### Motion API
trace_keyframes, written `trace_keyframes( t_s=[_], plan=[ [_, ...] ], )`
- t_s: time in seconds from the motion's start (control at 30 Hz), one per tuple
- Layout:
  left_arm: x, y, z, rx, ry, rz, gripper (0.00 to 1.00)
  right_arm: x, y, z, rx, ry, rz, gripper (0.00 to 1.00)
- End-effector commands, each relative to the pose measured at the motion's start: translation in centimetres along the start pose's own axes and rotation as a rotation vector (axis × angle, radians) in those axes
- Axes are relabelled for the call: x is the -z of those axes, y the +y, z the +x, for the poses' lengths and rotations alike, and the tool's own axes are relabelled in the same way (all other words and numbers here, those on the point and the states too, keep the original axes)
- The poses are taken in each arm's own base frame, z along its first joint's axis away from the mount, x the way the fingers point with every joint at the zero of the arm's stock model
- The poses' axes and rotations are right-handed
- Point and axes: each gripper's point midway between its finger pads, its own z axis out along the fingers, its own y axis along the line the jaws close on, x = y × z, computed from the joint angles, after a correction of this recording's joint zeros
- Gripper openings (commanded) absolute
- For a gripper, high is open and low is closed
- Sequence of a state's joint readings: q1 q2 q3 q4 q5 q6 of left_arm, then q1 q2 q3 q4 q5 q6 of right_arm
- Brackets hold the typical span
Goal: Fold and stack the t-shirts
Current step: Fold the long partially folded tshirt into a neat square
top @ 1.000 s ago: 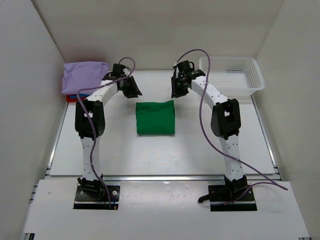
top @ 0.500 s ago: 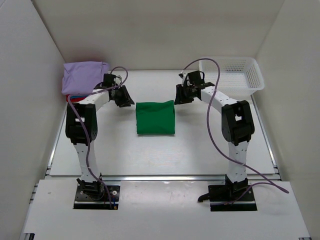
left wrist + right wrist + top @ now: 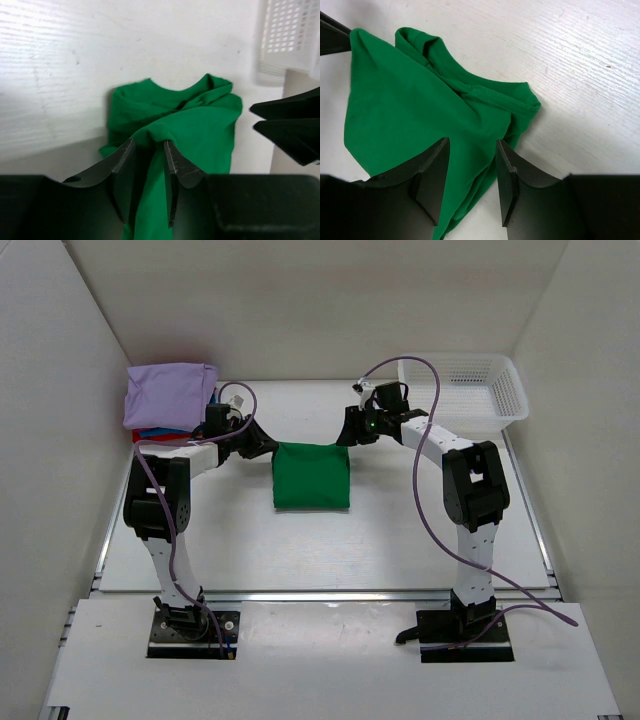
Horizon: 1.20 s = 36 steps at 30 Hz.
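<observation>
While the lavender t-shirt [image 3: 168,393] tops the pile in the far left corner, with the edges of a blue t-shirt [image 3: 149,428] and a red t-shirt [image 3: 142,438] showing beneath it, we find the green t-shirt [image 3: 311,477] lying alone at the middle of the table [image 3: 400,540]. It is folded down to a compact rectangle. The white basket [image 3: 512,392] sits well apart at the far right.

Both arms reach low to the green shirt's far edge, one at each corner. The left gripper [image 3: 149,145] has its jaws parted astride a raised ridge of cloth at the far left corner. Green fabric fills the gap, but we judge it is not clamped. The right gripper [image 3: 472,142] has its jaws plainly apart over the bunched hem at the far right corner, with cloth and bare table both visible between them.

We judge the step in hand to be taking hold of the far edge. That could serve one more fold toward the near edge, or a lift of the bundle across to the pile; we cannot tell which.

Either way, the next move calls for both jaws to close together and to catch every layer at each corner, not just the top one. The lift should then be level and matched between the arms, so the fold does not sag open or twist.
</observation>
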State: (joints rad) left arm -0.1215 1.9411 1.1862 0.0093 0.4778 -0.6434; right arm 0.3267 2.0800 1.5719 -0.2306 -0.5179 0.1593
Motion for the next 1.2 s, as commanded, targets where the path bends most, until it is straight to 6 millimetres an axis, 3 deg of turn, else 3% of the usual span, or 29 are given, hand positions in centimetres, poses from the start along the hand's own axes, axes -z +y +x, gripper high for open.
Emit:
trace_keyframes(
  t_s=[0.0,0.23,0.33,0.37,0.47,0.53,0.57,0.6,0.77,0.87,1.0,1.03,1.17],
  plan=[
    [0.9,-4.2,-2.9,-0.026,-0.079,0.139,0.39,-1.0,0.0,-1.3,0.013,-0.035,-0.015,0.40],
    [0.2,-4.3,-2.0,-0.016,-0.057,0.166,0.27,-2.0,-2.1,-0.9,-0.007,-0.010,0.046,0.40],
    [0.4,-4.3,-2.7,-0.010,-0.072,0.164,0.24,-2.3,-2.3,-0.8,-0.003,-0.002,0.042,0.40],
    [0.3,-4.4,-2.3,-0.015,-0.064,0.165,0.24,-2.4,-2.0,-0.7,-0.008,0.001,0.028,0.33],
    [-0.1,-4.3,-1.8,-0.010,-0.045,0.173,0.17,-2.3,-1.4,-0.7,-0.015,0.006,-0.009,0.00],
    [-0.2,-4.5,-2.1,-0.015,-0.049,0.173,0.00,-1.9,-0.9,-1.2,-0.013,-0.012,-0.019,0.00],
    [-0.1,-4.4,-2.4,-0.012,-0.054,0.172,0.00,-1.9,-1.2,-0.8,-0.015,-0.011,-0.013,0.00],
    [-0.2,-5.1,-2.4,-0.025,-0.054,0.182,0.00,-0.9,-0.9,-2.2,0.008,-0.050,0.015,0.00],
    [-0.5,-5.5,-4.1,-0.045,-0.096,0.161,0.00,0.9,-0.8,-4.3,0.009,-0.115,0.049,0.00],
    [-1.4,-4.8,-4.4,-0.035,-0.085,0.134,0.00,0.6,-2.0,-4.6,0.003,-0.111,0.064,0.00],
    [-3.1,-2.6,-4.9,-0.019,-0.085,0.017,0.00,-1.2,-4.1,-3.7,-0.031,-0.063,0.133,0.00],
    [-3.8,-1.4,-4.2,-0.022,-0.047,-0.030,0.00,-1.3,-4.7,-3.5,-0.037,-0.052,0.148,0.00],
    [-5.4,-0.2,-3.8,-0.098,-0.011,-0.156,0.00,-2.3,-6.6,-1.9,-0.051,-0.007,0.261,0.01]
  ],
)
